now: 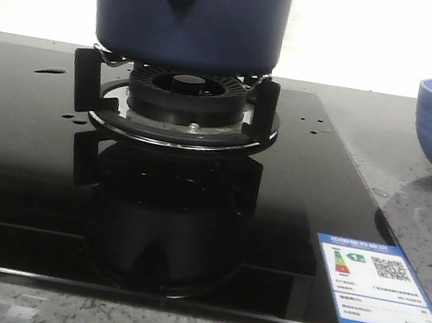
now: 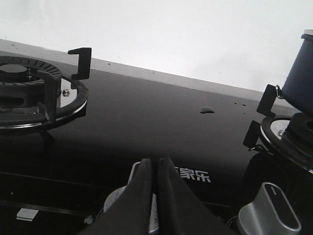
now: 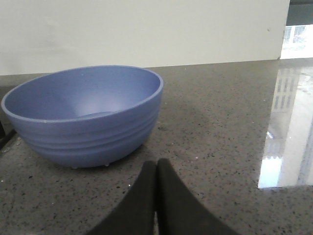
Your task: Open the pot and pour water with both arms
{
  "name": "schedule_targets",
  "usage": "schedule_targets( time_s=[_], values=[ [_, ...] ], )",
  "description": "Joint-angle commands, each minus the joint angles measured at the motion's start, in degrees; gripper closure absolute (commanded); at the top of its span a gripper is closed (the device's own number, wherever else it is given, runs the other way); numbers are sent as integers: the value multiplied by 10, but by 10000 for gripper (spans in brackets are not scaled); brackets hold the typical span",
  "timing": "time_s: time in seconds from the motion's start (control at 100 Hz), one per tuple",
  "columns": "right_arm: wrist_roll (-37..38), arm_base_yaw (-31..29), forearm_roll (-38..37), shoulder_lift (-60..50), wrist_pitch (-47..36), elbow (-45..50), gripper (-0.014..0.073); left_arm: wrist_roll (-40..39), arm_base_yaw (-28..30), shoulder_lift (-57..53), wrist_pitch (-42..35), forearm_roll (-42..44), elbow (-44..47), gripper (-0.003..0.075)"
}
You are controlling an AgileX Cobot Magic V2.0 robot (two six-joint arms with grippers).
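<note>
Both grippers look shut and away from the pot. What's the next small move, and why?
Probably open the left gripper and raise it toward the pot. The fingers are closed and low over the cooktop by the knobs, with the pot off to one side on its burner. The right gripper, also closed, faces the bowl, which looks empty.
</note>
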Motion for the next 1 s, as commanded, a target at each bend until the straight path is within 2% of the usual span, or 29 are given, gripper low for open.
schedule_targets(
  time_s=[0.0, 0.81, 0.99],
  values=[
    [-1, 0, -6, -10, -42, 15, 650, -1, -5, -15, -43, -4, 19, 739],
    [-1, 0, -6, -10, -54, 15, 650, -1, -5, -15, -45, -4, 19, 739],
    [-1, 0, 37, -10, -64, 15, 650, -1, -5, -15, -67, -21, 19, 739]
  ],
)
